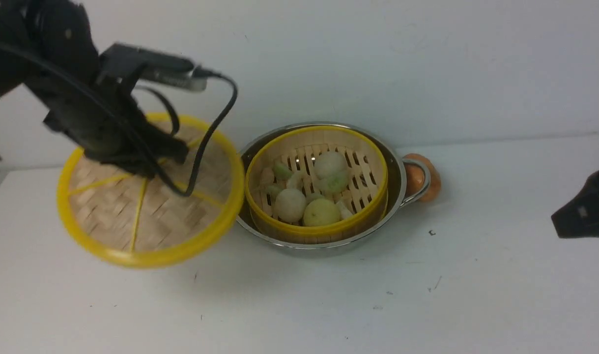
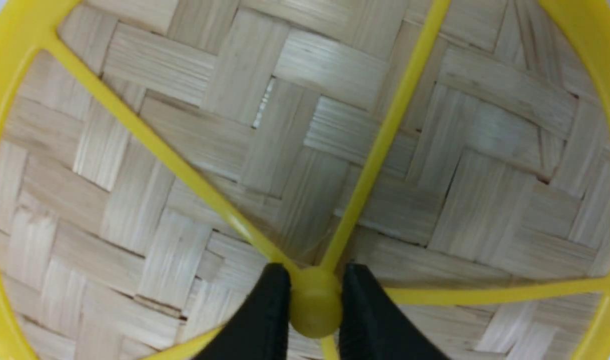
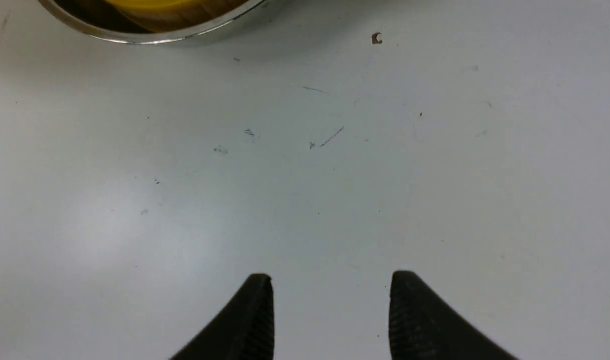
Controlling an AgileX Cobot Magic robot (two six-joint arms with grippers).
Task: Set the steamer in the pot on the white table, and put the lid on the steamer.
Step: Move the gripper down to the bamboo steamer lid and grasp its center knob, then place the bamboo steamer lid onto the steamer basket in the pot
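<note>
While the left gripper (image 2: 316,274) pinches the lid (image 1: 132,216) at its central hub with 2 fingers (image 2: 264,315), I read the lid as tilted and raised just left of the pot (image 1: 396,169). The steamer (image 1: 319,230) sits inside the pot on the white table (image 1: 328,305), holding several round food pieces (image 1: 290,205). The right gripper (image 3: 331,282) hangs over the table, jaws spread, gripping nothing.

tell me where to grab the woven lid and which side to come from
Grip the central knob of the lid, coming square onto its spoked top face. The disc looks too wide and flat for the jaws, while the small knob fits between them, as the left gripper clamped on it shows.
</note>
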